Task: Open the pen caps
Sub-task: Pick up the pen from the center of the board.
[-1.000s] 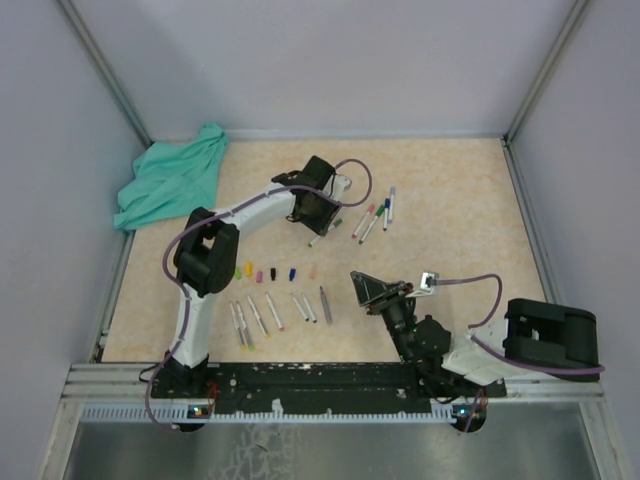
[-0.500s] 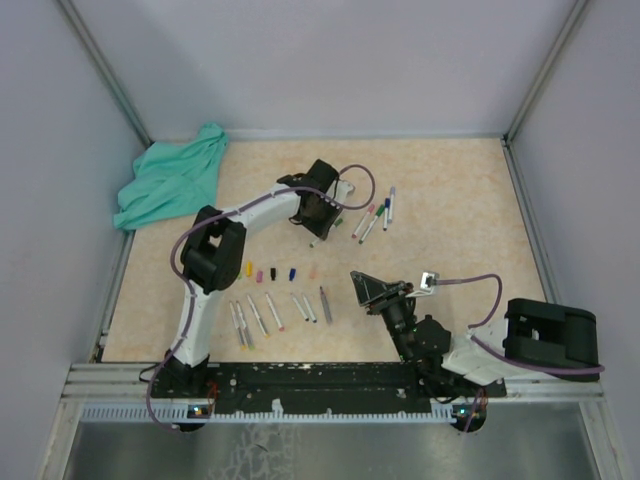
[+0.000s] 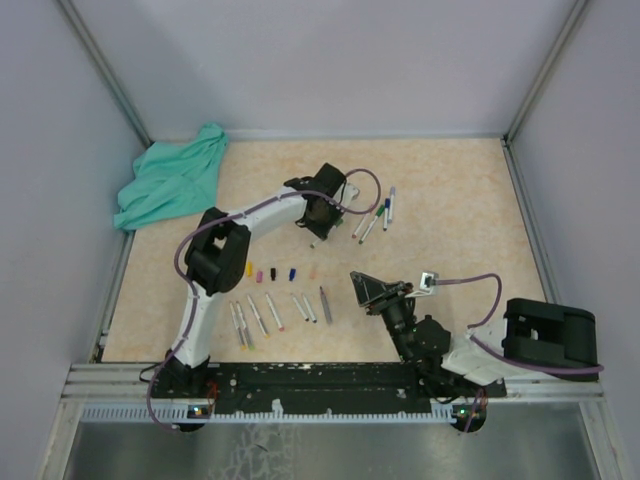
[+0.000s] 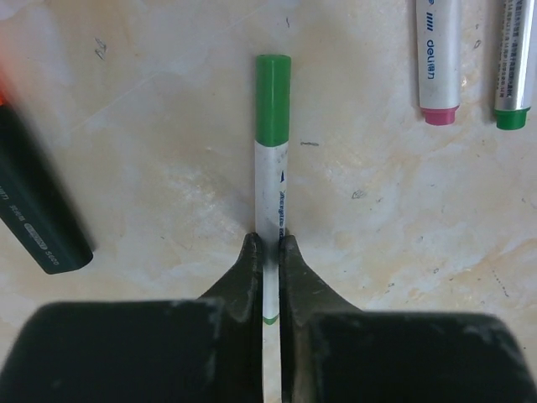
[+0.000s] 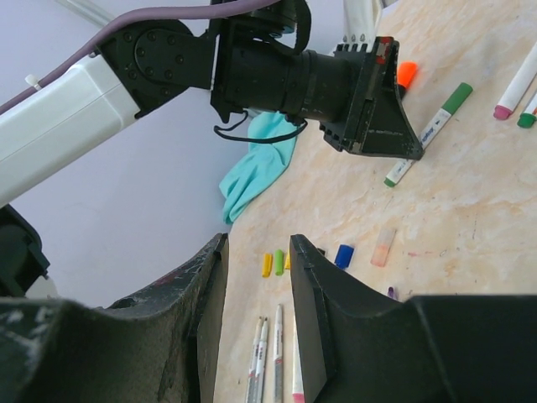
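1. Pinched thin: the left gripper [image 4: 268,245] has its two fingers pressed together on the white barrel [image 4: 271,185] of a green-capped pen [image 4: 272,151]. The hold sits low on the shaft and well short of the green cap [image 4: 273,96].
2. Risk one: a round, slick barrel held by narrow fingertips may twist or slide once the cap is pulled, so that the whole pen comes away instead of the cap.
3. Risk two: the right gripper [image 5: 256,252] hangs with its fingers parted and nothing between them, well apart from the pen. If it clamps on the barrel instead of the short cap, or tugs off the pen's line, the cap will likely stay on.
4. Risk three: a dark marker [image 4: 42,218] lies near on one side, with a pink-ended pen [image 4: 438,59] and a green-ended pen [image 4: 512,67] on the other. A swinging lift could knock them.
5. The pen lies flat on the table [image 3: 450,200], about mid-table and beyond the row of loose caps [image 3: 275,273].
6. In the left wrist view its long axis runs straight out from the gap between the fingers. The capped end points away from the wrist, and the tail passes back between the fingers
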`<state>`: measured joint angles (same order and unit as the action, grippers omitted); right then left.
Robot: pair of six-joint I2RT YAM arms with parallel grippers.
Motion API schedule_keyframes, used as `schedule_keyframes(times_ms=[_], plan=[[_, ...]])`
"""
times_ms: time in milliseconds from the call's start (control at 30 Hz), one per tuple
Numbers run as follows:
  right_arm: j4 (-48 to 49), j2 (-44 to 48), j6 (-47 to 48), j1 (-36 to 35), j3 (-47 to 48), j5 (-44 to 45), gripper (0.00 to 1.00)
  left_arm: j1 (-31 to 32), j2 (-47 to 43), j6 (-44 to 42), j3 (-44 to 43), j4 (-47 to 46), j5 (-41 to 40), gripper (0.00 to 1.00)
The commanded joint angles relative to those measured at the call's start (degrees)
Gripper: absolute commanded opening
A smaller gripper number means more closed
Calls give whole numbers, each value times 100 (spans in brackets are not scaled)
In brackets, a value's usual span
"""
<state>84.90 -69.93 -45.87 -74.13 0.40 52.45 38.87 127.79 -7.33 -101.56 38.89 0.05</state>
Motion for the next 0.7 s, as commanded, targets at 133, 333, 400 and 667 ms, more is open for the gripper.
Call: schedule_keyframes(times_ms=[133,333,400,667], plan=[[-379,1129,1335,-29,102,-853,37,68,-650,277,629,-654,278,0],[-5110,2962,1745,-32,1546,-1155,39,37,-2031,862,1446,-1577,712,0],[-5639,3291,1898,-32,1740,-1411,39,33,-2655,1152,2021,-2033,932,0],[-7127,3544,1832,-32,2345,-2173,38,-27,-5655,2591,5062,-4655,1841,0]])
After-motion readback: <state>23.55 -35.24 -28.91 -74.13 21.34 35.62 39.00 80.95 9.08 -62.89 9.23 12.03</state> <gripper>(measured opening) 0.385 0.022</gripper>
